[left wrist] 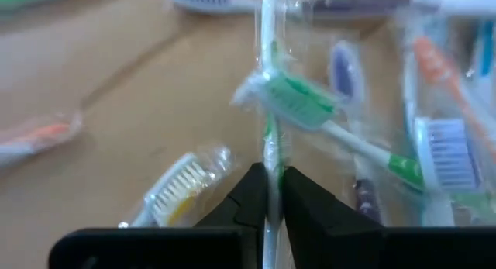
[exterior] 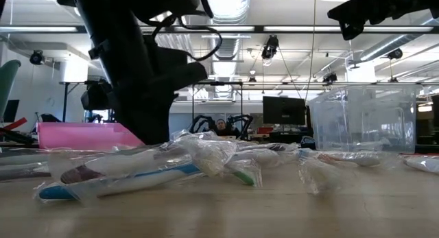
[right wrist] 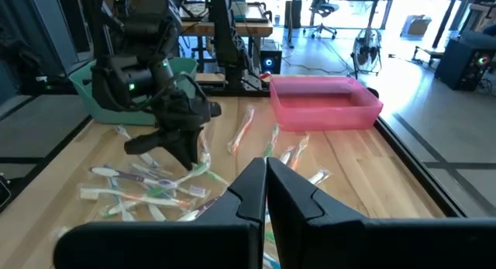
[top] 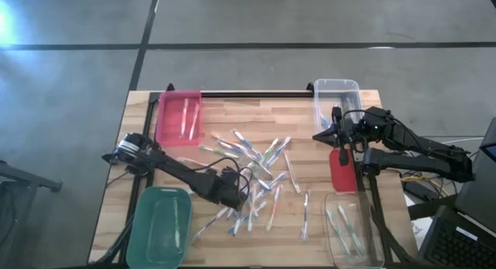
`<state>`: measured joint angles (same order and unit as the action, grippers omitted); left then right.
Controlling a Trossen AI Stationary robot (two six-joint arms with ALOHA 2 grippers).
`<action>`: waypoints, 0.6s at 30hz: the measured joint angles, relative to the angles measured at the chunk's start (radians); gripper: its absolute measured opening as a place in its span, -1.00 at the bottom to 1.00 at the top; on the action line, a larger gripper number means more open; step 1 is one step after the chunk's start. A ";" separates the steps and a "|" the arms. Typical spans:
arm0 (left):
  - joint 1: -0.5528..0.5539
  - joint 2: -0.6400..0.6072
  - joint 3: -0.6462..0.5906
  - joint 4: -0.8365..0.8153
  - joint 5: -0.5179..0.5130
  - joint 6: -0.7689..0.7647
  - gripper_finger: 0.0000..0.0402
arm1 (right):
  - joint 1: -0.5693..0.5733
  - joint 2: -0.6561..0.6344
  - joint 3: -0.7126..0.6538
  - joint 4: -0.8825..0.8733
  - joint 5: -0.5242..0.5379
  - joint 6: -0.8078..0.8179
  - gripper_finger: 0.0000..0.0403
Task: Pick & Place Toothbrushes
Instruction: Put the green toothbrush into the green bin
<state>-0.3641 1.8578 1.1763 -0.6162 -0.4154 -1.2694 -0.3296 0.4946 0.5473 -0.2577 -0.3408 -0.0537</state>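
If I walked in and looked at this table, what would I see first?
Probably the jumble of wrapped toothbrushes scattered across the middle of the wooden table. Right at the pile's edge, the left gripper pinches a white and green toothbrush by its handle. You'd also spot the bright pink bin at the far left corner and the green bin at the near left.

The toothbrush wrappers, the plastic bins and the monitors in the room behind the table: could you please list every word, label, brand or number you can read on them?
None: no text is legible in any view.
Clear plastic wrappers on the toothbrushes: any print is too blurred to read.
Pink rectangular plastic bin, green bin, clear bin: no labels visible.
Dark monitor in the room behind: too small to read.
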 joint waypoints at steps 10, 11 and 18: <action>0.000 -0.060 0.002 -0.123 -0.026 -0.013 -0.83 | 0.000 0.000 0.000 0.000 0.000 0.000 -0.96; 0.000 -0.068 0.002 -0.130 -0.032 -0.014 -0.83 | 0.000 0.000 0.000 0.000 0.000 -0.001 -0.96; 0.000 -0.120 0.005 -0.178 -0.064 -0.014 -0.83 | 0.000 0.000 0.000 0.000 0.000 0.000 -0.96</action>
<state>-0.3641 1.7383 1.1816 -0.7939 -0.4790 -1.2838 -0.3296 0.4946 0.5472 -0.2577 -0.3407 -0.0539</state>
